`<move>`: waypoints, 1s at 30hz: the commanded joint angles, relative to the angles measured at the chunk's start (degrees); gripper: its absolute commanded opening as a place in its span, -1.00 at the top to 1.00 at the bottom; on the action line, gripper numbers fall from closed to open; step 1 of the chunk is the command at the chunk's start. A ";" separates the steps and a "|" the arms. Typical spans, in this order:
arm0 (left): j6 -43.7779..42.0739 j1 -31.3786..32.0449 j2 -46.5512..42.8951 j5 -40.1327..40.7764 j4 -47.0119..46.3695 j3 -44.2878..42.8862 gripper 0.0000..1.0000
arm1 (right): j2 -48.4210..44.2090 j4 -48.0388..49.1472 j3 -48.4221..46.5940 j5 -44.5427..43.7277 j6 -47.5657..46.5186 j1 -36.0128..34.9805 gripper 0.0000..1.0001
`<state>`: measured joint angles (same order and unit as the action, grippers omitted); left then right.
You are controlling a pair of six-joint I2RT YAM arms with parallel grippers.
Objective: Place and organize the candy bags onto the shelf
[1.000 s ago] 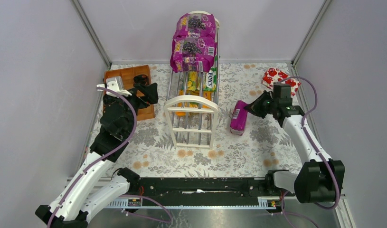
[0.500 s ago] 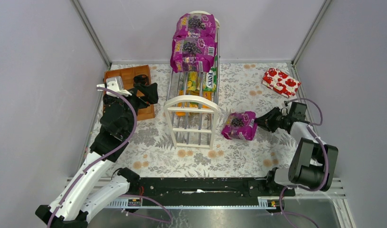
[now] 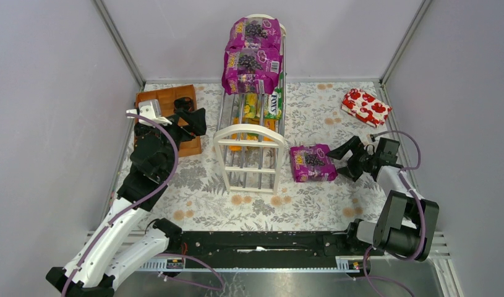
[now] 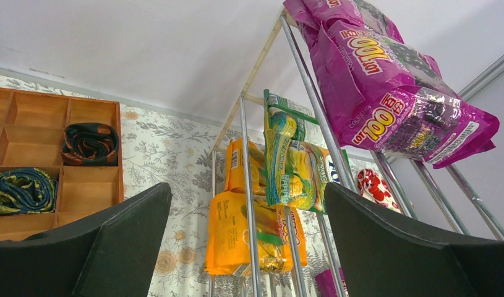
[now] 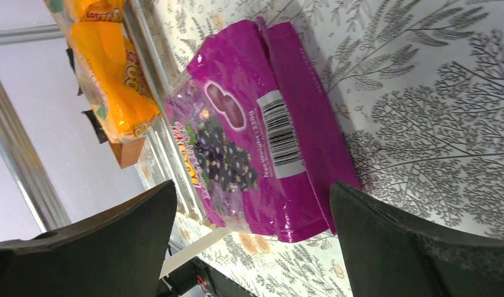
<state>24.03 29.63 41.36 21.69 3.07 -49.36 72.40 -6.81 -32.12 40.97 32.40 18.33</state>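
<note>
One purple candy bag lies flat on the floral table just right of the shelf, barcode side up in the right wrist view. My right gripper is open right beside its right edge, the fingers spread wide with nothing between them. Two purple bags lie on the shelf's top tier. Orange bags and a green FOX'S bag sit on lower rods. My left gripper hangs open left of the shelf, empty.
A brown wooden compartment tray holding rolled dark cloths sits at the back left under my left arm. A folded white cloth with red flowers lies at the back right. Grey walls close in three sides.
The right gripper brought the purple bag from standing on edge down flat onto the table, let go of it and opened wide. The left arm has not moved.
</note>
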 commanded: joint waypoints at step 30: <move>0.15 0.17 0.41 -0.76 -1.92 -0.47 -0.97 | 14.14 17.47 3.14 9.92 2.66 -2.86 0.41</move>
<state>24.03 29.63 41.47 21.26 3.05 -49.36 90.56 9.54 -29.34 49.25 33.76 15.99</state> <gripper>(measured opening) 0.987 0.358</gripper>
